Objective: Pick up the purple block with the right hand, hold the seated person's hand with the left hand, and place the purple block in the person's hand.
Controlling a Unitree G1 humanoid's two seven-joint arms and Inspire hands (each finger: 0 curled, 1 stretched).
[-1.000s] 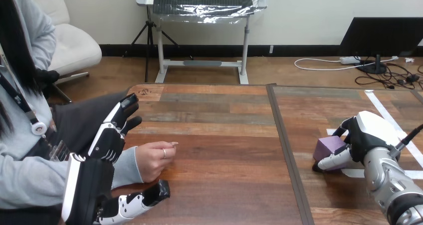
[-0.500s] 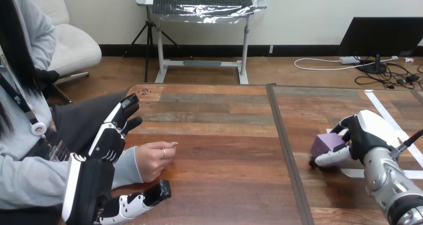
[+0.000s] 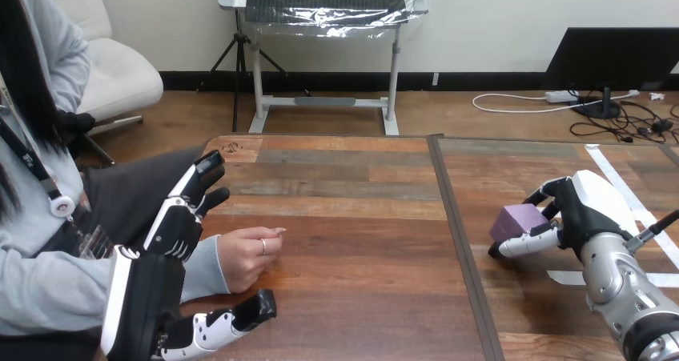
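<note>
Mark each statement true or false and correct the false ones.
1. The fingers of the right hand curl round the purple block. True.
2. The purple block lies in the person's hand. False: the right hand holds it, well apart from the person's hand.
3. The person's hand rests on the table between the thumb and fingers of the left hand. True.
4. The left hand is clenched in a fist. False: its fingers are straight.

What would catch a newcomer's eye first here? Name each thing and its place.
The purple block stands out at the right of the table, gripped in the curled fingers and thumb of the right hand. At the left, the person's hand rests on the table, the left hand open beside it.
</note>
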